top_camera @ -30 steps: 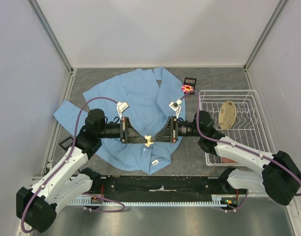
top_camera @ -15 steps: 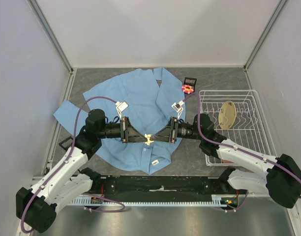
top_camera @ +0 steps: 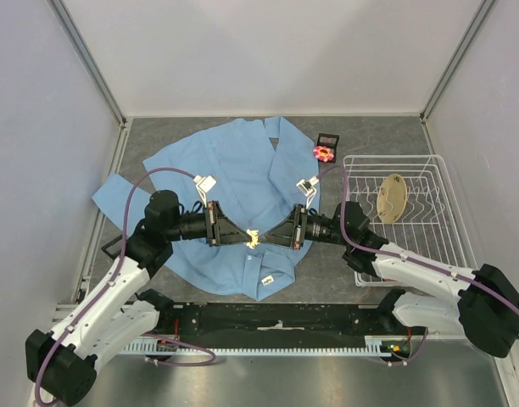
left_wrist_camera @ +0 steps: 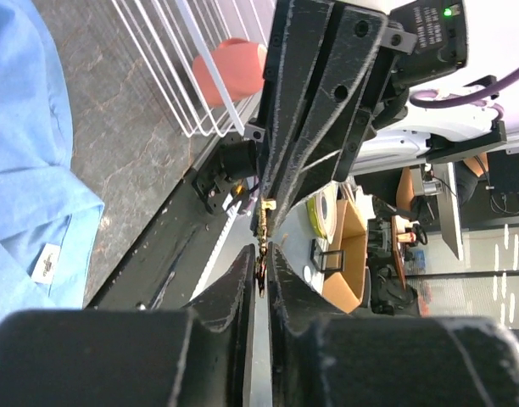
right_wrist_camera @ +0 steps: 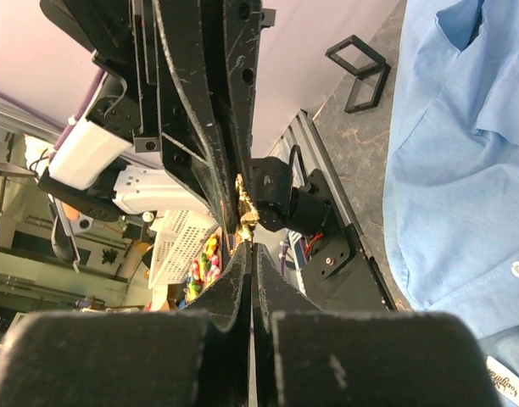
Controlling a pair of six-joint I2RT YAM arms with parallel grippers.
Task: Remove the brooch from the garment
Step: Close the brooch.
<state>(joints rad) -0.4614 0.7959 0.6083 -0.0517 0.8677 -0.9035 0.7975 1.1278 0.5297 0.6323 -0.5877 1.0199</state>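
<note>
left jaws: fingertips [left_wrist_camera: 241,271] a hair apart, clamped on one end of the small gold piece [top_camera: 253,238], which is held up off the cloth.
garment [top_camera: 234,165]: light blue shirt spread flat on the desk [top_camera: 378,136], lying under the left jaws and the right jaws alike; its white neck label [top_camera: 266,280] sits nearer the arm bases than the jaws do.
small gold piece: spans the gap between the two sets of tips, which point at each other.
right jaws: fingertips [right_wrist_camera: 239,267] pressed together, the tips against the piece's other end; whether they pinch it cannot be told.
brooch [top_camera: 324,153]: pink flower pin on the desk, beyond the right jaws and to their right, well apart from both. It lies just beside the garment's edge; whether it touches the cloth cannot be told.
black frame [top_camera: 328,138]: just past the brooch, farther from the jaws.
wire basket [top_camera: 393,158]: right of the right jaws, with a tan oval thing [top_camera: 393,197] inside.
</note>
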